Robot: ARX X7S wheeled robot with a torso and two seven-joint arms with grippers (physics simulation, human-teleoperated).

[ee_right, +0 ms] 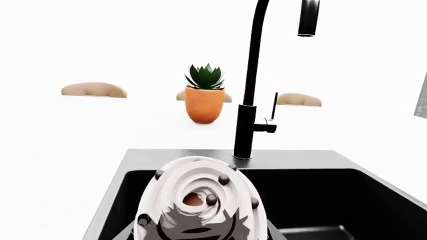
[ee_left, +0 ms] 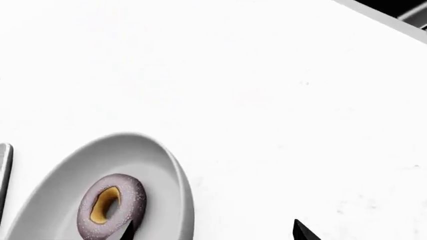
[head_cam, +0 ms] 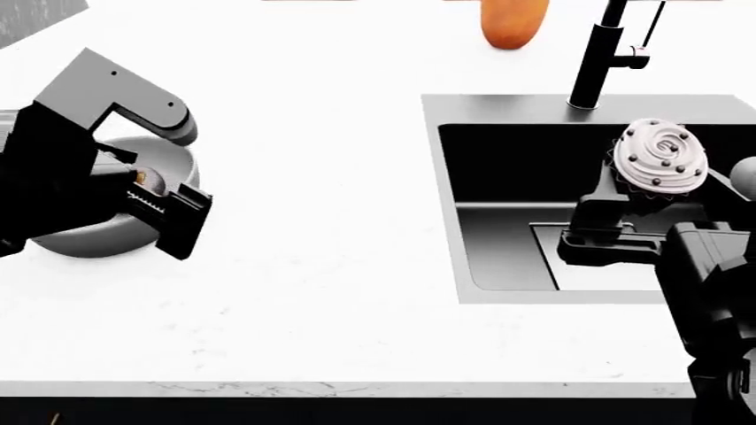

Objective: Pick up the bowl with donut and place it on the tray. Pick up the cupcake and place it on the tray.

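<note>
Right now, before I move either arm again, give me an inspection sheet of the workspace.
Surface: white counter, bare around the bowl; black sink basin set into it.
Job's things: bowl on the counter, donut lying inside it. Cupcake held up over the basin. Only a sliver of a grey edge, possibly the tray, shows beside the bowl.
Clutter: potted succulent behind the black faucet.
Grippers: left gripper at the bowl, jaws hard to read; right gripper shut on the cupcake.
Cables: nothing seen.
Surroundings: pale chair backs beyond the counter.
</note>
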